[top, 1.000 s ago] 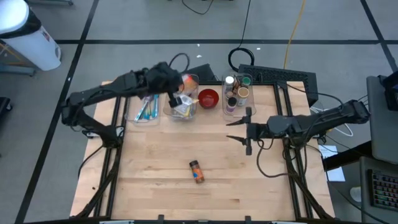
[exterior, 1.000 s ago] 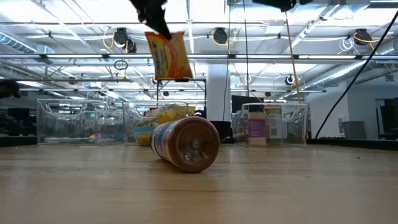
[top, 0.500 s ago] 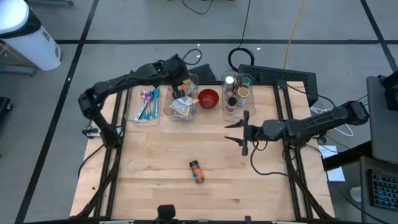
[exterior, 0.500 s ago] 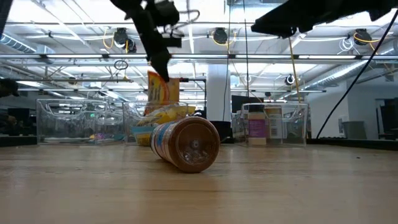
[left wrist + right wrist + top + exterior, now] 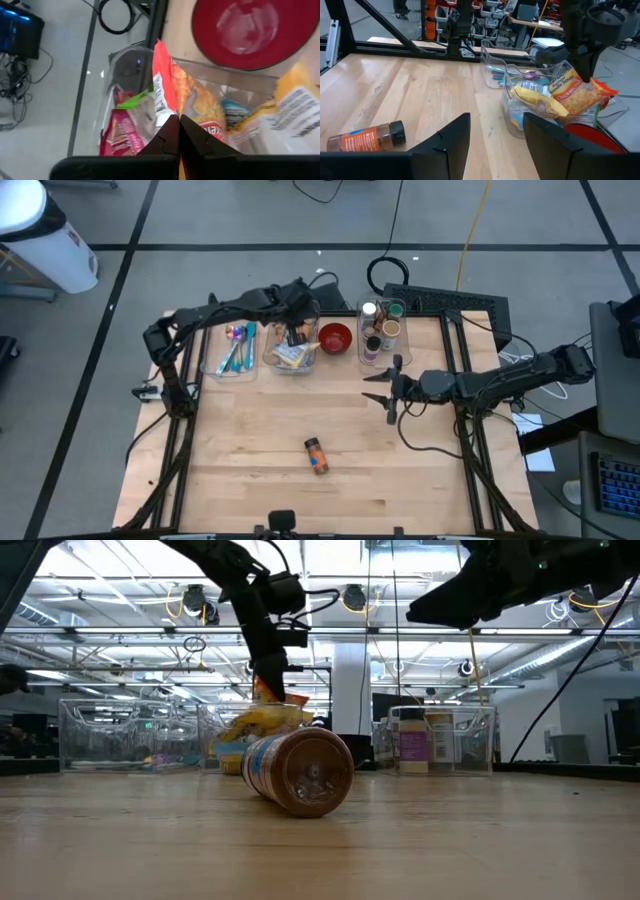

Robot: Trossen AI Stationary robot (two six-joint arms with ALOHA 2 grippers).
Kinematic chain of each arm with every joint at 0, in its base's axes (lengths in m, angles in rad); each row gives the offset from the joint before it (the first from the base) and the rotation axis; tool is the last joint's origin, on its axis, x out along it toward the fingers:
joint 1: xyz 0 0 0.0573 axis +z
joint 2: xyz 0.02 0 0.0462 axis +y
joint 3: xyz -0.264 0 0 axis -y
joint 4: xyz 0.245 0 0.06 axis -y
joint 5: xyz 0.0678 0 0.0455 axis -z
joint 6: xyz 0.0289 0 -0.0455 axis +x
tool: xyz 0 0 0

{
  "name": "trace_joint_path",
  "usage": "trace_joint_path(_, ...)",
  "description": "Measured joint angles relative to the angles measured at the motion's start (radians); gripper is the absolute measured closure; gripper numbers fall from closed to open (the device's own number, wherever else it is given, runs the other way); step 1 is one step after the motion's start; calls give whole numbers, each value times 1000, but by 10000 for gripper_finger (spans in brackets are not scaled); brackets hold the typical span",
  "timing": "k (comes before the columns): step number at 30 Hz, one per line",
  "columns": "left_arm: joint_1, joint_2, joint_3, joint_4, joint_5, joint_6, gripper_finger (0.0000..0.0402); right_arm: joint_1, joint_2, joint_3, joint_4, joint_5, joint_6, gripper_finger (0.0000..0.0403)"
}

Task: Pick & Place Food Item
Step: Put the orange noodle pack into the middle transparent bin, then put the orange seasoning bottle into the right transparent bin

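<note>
Near the tabletop's far edge, the left gripper point(image 5: 297, 330) is clamped tight on an orange snack packet point(image 5: 167, 95), standing upright in the clear middle bin point(image 5: 283, 361) among other packets. Beside it sit a red bowl point(image 5: 335, 338) and a spice bottle point(image 5: 316, 455) lying mid-table. The right gripper point(image 5: 388, 390) hovers part-open, empty.

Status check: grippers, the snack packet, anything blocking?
Left gripper shut on snack packet, lowering it into the clear bin. Right gripper open, mid-table. Spice jar lying clear.
</note>
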Motion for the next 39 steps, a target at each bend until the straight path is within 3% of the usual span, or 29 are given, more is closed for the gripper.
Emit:
trace_joint_path(8,-5,1,-1,-9,102,-8,392,0,0,0,-1,-4,1,230)
trace_joint_path(24,11,1,-2,-6,105,-69,374,3,0,0,-15,-8,35,228)
trace_joint_path(32,11,-9,-3,-9,93,-67,273,3,0,0,-21,-8,20,231)
trace_joint_path(39,-17,-149,-5,4,-32,-58,195,2,0,0,-15,-7,-37,226)
